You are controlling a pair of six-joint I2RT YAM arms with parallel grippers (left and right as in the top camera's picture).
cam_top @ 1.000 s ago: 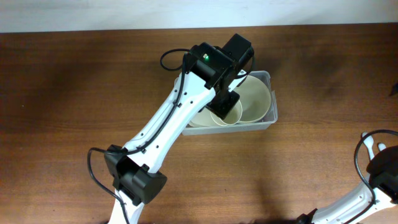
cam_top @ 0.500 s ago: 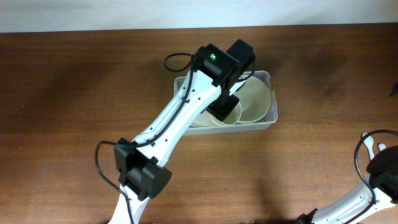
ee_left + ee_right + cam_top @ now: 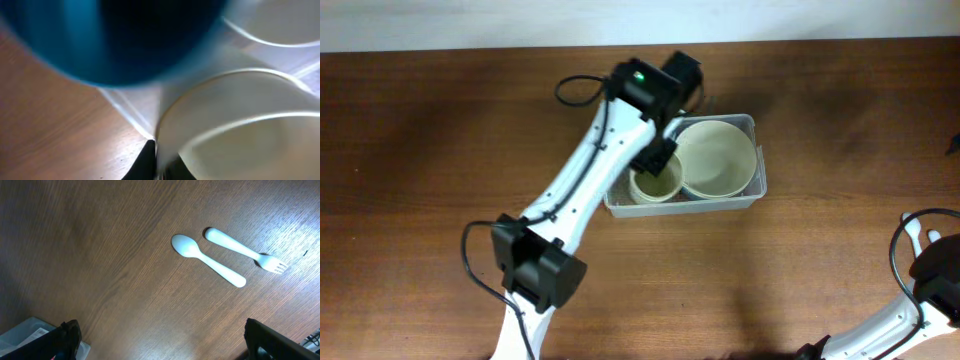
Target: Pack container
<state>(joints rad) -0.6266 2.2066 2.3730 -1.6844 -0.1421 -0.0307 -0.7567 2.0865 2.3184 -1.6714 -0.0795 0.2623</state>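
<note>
Container sits mid-table on the wooden table in the overhead view, holding a cream bowl and a smaller cream cup. The left gripper is at the cup's rim.

Left wrist view: the jaws are pinched narrow on that rim, one finger on each side, under a blurred blue shape.

Right wrist view: the right gripper gapes wide, holding nothing, above wood near a white spoon and a fork.
</note>
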